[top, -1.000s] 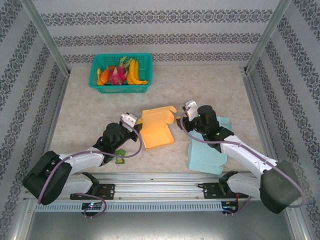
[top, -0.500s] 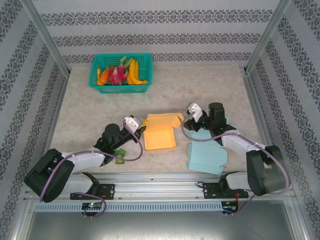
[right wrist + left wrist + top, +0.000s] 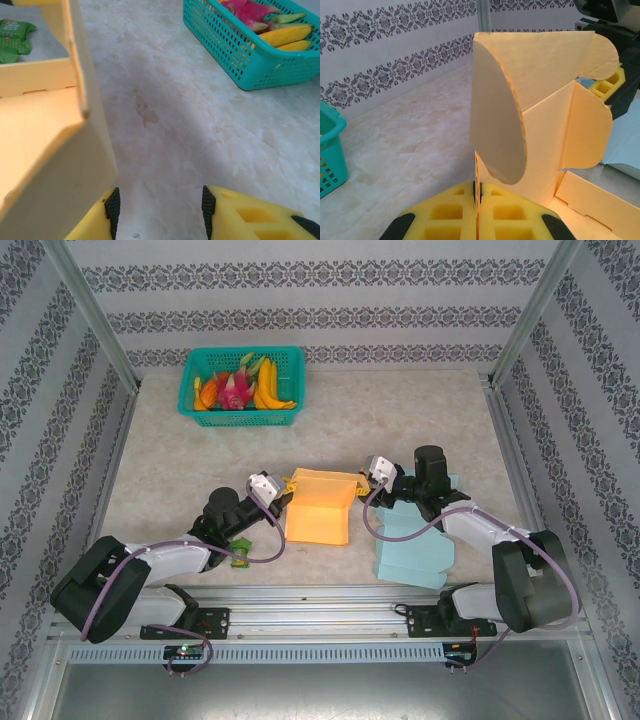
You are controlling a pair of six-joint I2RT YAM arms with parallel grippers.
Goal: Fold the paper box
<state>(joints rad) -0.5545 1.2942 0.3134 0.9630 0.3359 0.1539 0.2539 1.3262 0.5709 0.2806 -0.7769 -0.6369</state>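
Note:
The orange paper box [image 3: 320, 512] lies partly folded at the table's middle, its back panel and side flaps standing up. My left gripper [image 3: 284, 492] is shut on the box's left wall. In the left wrist view the yellow fingers [image 3: 445, 210] pinch the thin cardboard edge, and the rounded flap of the box [image 3: 540, 100] rises above them. My right gripper [image 3: 360, 484] is open at the box's right side. In the right wrist view its left finger [image 3: 100, 222] rests against the outside of the box wall [image 3: 55, 150], with bare table between the jaws.
A teal basket [image 3: 240, 417] of fruit stands at the back left, also in the right wrist view [image 3: 235, 55]. A flat light-blue paper box [image 3: 412, 545] lies under the right arm. A green packet [image 3: 239, 549] lies by the left arm.
My right gripper has turned in place at the box's right side. The box's back panel has stayed standing up. The left grip has held.

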